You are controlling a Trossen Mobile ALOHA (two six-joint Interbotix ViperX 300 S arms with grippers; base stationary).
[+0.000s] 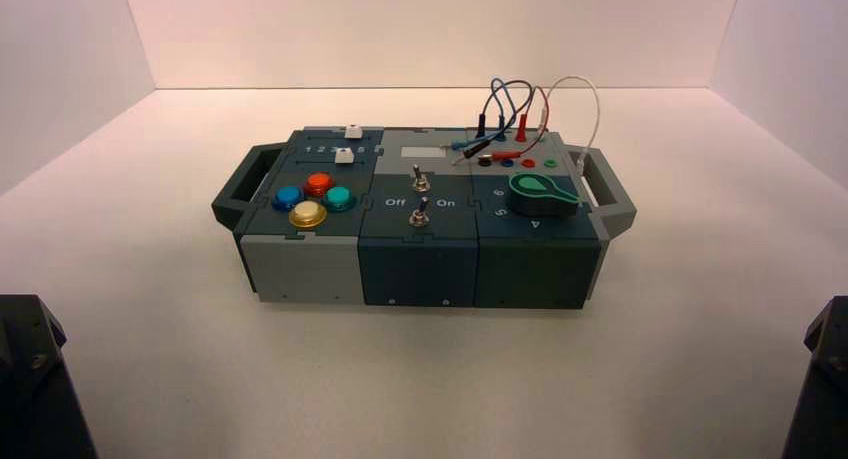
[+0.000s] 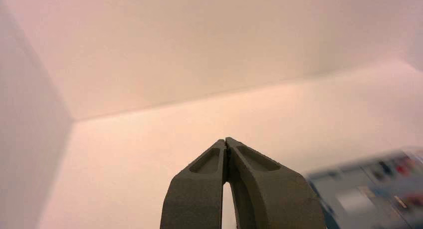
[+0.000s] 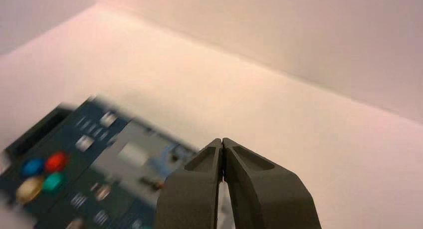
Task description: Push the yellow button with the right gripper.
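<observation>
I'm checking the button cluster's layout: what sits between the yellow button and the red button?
No other button: in the high view, the yellow button and red button have only a narrow strip of dark panel between them.

White table (image 1: pixel 422 379): one box (image 1: pixel 418 269) on it (handles at both ends), sitting well apart from the walls (image 1: pixel 420 34).

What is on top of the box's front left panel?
Four buttons: blue, red, teal and yellow. Whatever lies beneath them, inside the box, is covered.
</observation>
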